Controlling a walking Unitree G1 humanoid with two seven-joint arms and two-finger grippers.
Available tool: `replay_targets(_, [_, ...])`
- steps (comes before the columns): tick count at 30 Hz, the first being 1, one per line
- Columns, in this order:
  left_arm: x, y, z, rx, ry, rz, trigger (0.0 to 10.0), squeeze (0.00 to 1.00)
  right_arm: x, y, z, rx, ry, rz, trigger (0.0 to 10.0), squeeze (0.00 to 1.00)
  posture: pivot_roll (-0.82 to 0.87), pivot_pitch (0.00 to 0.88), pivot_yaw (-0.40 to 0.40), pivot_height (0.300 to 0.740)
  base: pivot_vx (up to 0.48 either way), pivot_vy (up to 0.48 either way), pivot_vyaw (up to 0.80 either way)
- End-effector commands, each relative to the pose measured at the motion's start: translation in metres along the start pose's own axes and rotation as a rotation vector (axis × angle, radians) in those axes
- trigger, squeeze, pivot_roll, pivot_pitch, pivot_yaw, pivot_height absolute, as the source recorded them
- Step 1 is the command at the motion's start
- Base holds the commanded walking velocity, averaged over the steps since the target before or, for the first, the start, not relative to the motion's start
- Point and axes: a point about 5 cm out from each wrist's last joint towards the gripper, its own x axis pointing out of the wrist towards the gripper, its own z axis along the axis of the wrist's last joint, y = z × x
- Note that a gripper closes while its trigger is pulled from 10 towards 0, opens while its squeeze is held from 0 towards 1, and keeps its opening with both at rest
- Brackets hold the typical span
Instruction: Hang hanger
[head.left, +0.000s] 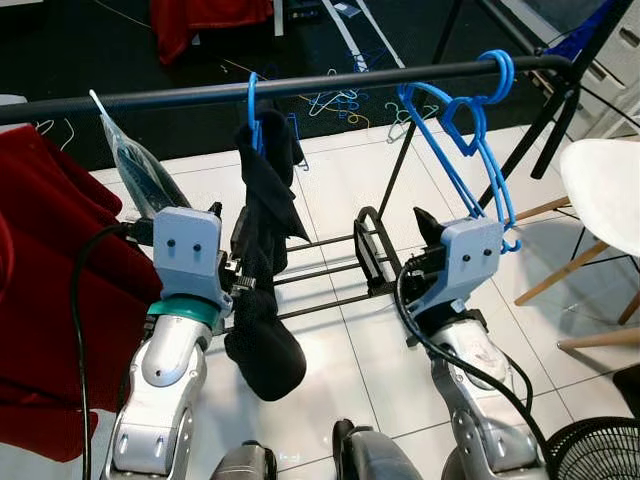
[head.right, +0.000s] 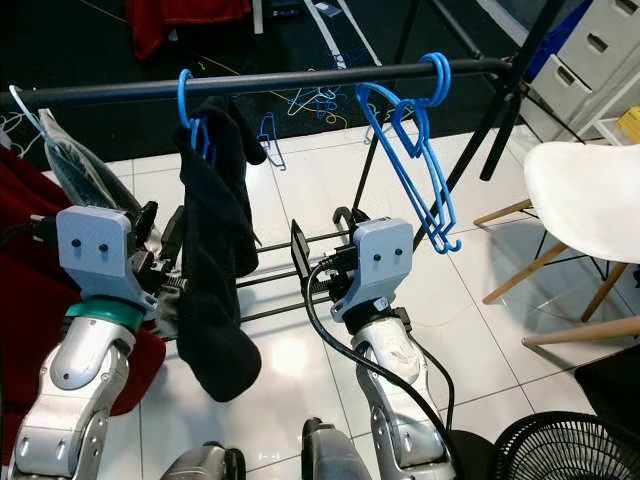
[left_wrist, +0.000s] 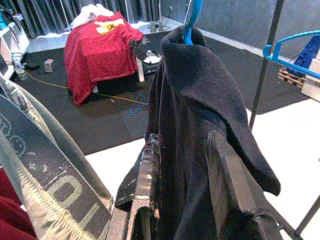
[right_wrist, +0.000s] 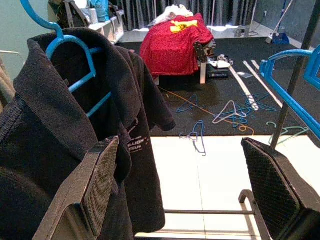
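Observation:
A blue hanger (head.left: 252, 100) carrying a black garment (head.left: 265, 250) hangs by its hook on the black rail (head.left: 350, 80) of a clothes rack. My left gripper (left_wrist: 185, 190) is raised beside the garment at mid height. It is open, and the dark fabric lies just beyond and between its fingers (left_wrist: 147, 185). My right gripper (right_wrist: 187, 200) is held up to the right of the garment, wide open and holding nothing. Empty blue hangers (head.left: 480, 130) hang further right on the rail.
A grey printed garment (head.left: 140, 170) and red cloth (head.left: 40, 250) hang left of the black garment. The rack's lower bars (head.left: 330, 270) cross the white tiles ahead. A white chair (head.left: 605, 190) and a fan (head.left: 590, 450) stand at right. Loose hangers (right_wrist: 220, 107) litter the dark floor beyond.

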Motion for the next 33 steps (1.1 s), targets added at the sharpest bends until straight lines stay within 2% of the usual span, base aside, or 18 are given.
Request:
replay_targets(1, [-0.0001, -0.0006, -0.0032, -0.004, 0.019, 0.000, 10.0, 0.00, -0.0007, -0.0007, -0.0025, -0.003, 0.008, -0.010, 10.0, 0.00, -0.03, 0.115, 0.030, 0.740, 0.000, 0.000, 0.00])
replay_targets(16, [-0.0067, -0.0013, -0.0089, 0.011, 0.043, 0.011, 10.0, 0.00, 0.0024, -0.0037, -0.0051, -0.013, 0.019, -0.037, 10.0, 0.00, -0.02, 0.125, 0.031, 0.740, 0.000, 0.000, 0.00])
replay_targets(33, [-0.0075, -0.0011, -0.0114, 0.020, 0.052, 0.022, 10.0, 0.00, 0.0032, -0.0002, -0.0118, -0.013, 0.037, -0.027, 10.0, 0.00, -0.04, 0.122, 0.025, 0.740, -0.382, 0.000, 0.00])
